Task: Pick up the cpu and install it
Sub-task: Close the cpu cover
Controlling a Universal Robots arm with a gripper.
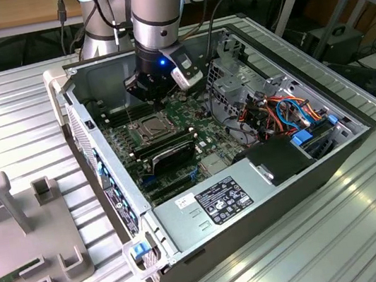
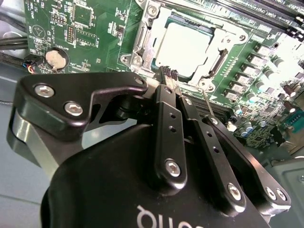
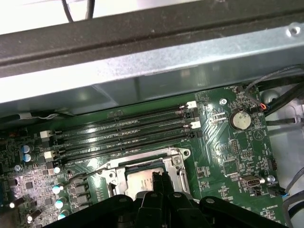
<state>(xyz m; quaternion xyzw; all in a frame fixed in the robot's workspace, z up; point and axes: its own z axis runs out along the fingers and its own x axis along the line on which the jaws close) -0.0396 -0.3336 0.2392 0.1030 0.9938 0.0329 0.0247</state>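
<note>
An open computer case (image 1: 254, 195) lies on a ribbed aluminium table (image 1: 371, 212), with a grey fixture (image 1: 23, 231) at the exterior view's left and wooden desks (image 1: 10, 12) behind. The cpu (image 2: 183, 47) sits in its socket on the green motherboard (image 3: 228, 156), its silver top bare. The gripper (image 2: 167, 75) hangs just above the socket's edge, fingers pressed together and gripping nothing.

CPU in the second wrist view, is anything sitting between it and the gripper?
Nothing visible does. The cpu lies in the socket on the motherboard with its silver top uncovered. The gripper hangs close above it, its fingers shut together and holding nothing.
</note>
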